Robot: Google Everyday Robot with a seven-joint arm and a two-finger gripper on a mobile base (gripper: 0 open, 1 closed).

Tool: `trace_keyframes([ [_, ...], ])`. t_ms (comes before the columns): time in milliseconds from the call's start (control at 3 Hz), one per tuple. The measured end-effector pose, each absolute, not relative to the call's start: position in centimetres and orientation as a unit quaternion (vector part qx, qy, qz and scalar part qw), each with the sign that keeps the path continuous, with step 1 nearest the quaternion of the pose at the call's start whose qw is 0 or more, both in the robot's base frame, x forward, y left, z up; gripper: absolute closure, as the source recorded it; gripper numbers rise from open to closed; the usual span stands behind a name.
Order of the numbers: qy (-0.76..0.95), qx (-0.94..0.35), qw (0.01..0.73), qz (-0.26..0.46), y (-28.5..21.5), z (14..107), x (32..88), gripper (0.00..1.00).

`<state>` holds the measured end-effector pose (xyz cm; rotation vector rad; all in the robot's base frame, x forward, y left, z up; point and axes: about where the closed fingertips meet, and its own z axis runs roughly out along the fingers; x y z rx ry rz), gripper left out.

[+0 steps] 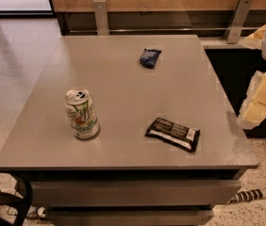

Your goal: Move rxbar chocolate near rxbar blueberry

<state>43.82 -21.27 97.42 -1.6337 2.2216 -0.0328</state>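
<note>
The rxbar chocolate (pixel 173 133), a long black wrapper with white lettering and a white stripe, lies flat near the table's front right. The rxbar blueberry (pixel 150 57), a small dark navy wrapper, lies at the far middle of the table, well apart from the black bar. My arm's pale cream end with the gripper (pixel 259 100) hangs at the right edge of the view, beyond the table's right side and off the surface. It holds nothing that I can see.
A white and green soda can (pixel 81 113) stands upright at the front left of the grey table (pixel 119 79). A wood-panelled wall with metal brackets (pixel 101 16) runs behind. Speckled floor lies to the left and right.
</note>
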Motion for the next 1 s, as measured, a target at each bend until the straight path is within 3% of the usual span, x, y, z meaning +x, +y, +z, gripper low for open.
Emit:
trace_keyframes([
  [1000,0.814,-0.438,0.345,0.166,-15.6,90.6,43.9,0.00],
])
